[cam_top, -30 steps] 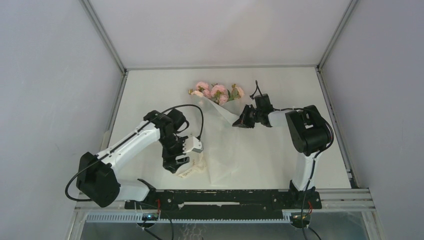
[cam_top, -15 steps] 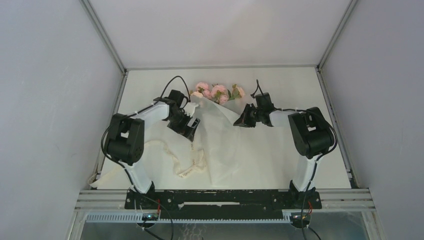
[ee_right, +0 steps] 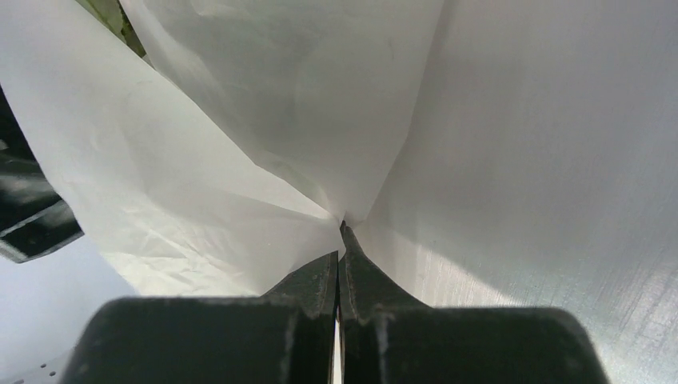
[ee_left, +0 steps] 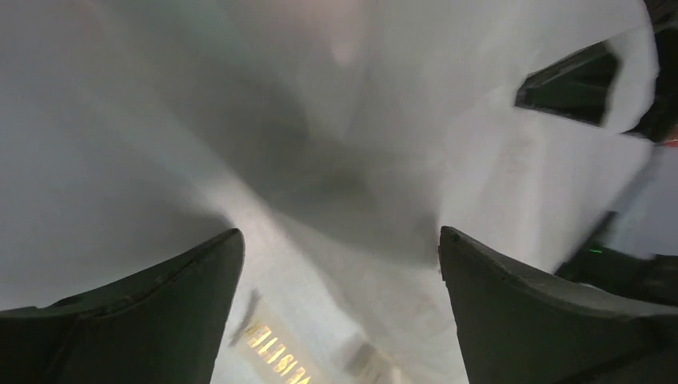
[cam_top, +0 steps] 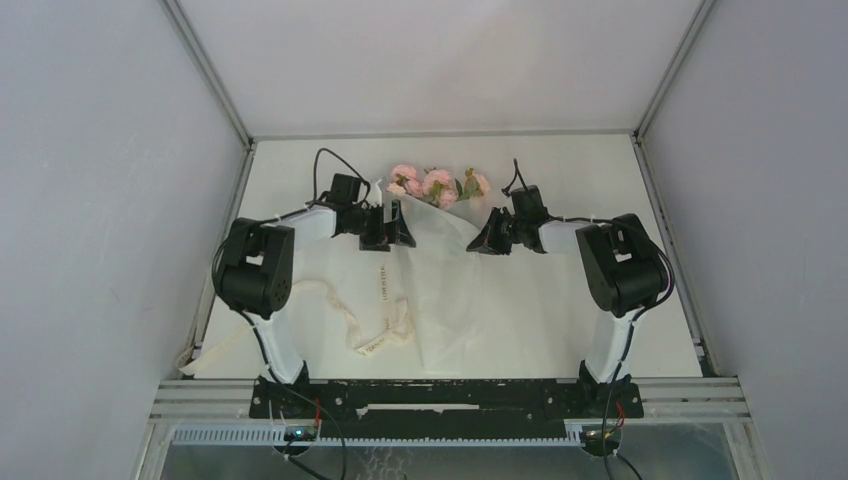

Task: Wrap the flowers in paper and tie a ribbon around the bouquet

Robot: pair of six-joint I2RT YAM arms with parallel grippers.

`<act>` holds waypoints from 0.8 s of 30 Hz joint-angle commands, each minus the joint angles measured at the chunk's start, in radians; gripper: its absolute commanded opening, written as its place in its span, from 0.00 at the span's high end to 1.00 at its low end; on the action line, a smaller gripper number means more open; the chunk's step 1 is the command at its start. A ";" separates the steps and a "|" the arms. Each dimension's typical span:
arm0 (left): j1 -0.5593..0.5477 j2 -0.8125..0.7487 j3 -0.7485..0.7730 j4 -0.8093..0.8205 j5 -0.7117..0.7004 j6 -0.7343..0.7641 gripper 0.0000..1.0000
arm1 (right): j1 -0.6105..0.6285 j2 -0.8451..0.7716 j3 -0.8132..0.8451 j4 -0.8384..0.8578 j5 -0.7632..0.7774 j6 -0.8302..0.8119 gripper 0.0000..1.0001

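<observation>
Pinching paper [ee_right: 240,120], right claw [ee_right: 342,230], flowers [cam_top: 437,184] half hidden

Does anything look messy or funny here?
Yes. The ribbon lies in a crumpled squiggle by the left arm's base, one end trailing off leftward. The paper sprawls loose, pinched only by the right gripper.

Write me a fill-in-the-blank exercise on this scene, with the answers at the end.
On the right gripper the jaws are ____ on the paper.
On the left gripper the jaws stand ____.
The ribbon lies on the ____ half of the table.
The flowers are ____ in colour.
Missing words: shut; open; left; pink.
</observation>
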 commanded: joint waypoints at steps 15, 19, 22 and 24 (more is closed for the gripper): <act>-0.042 0.161 0.012 0.120 0.035 -0.189 0.04 | 0.061 0.094 0.019 0.046 0.005 0.067 0.34; -0.051 0.181 0.019 0.120 0.027 -0.187 0.10 | 0.077 0.122 0.018 0.113 -0.046 0.103 0.32; -0.057 0.194 0.022 0.120 0.030 -0.183 0.15 | 0.087 0.133 0.019 0.180 -0.095 0.121 0.32; -0.059 0.202 0.026 0.121 0.031 -0.186 0.18 | 0.094 0.137 0.020 0.220 -0.118 0.134 0.32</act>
